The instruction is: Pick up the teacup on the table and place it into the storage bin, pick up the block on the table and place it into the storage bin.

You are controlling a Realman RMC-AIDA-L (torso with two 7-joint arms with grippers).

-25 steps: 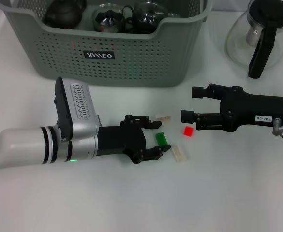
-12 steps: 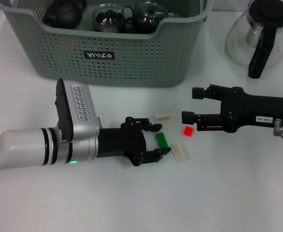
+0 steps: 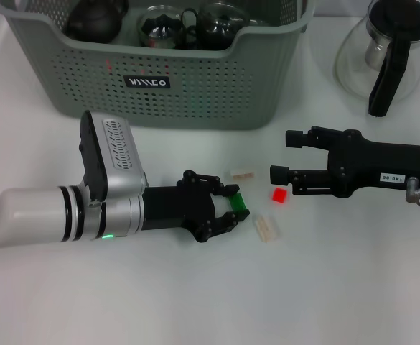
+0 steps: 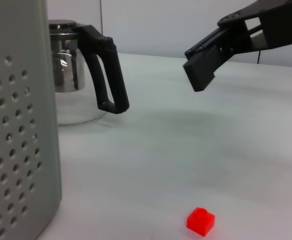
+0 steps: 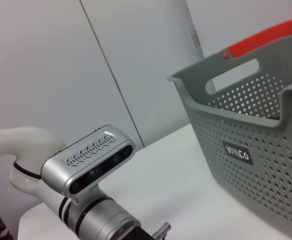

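On the white table, the green block (image 3: 239, 203) lies between the fingers of my left gripper (image 3: 231, 207), which is closing on it. A small red block (image 3: 279, 195) (image 4: 201, 221) lies just beyond, below my right gripper (image 3: 284, 154), which hovers open and holds nothing. In the left wrist view that right gripper (image 4: 204, 71) hangs above the table. The grey-green storage bin (image 3: 195, 93) (image 4: 16, 130) (image 5: 245, 125) stands at the back. No teacup shows on the table. Dark and glass tea vessels (image 3: 163, 25) sit inside the bin.
Two pale beige blocks (image 3: 242, 175) (image 3: 266, 228) lie beside the green one. A glass teapot with a black handle (image 3: 385, 54) (image 4: 83, 75) stands at the back right. In the right wrist view, the left arm's silver wrist housing (image 5: 91, 160) shows.
My left gripper's fingers are drawing together onto the green block, which has shifted and tilted slightly. The right arm has not moved.
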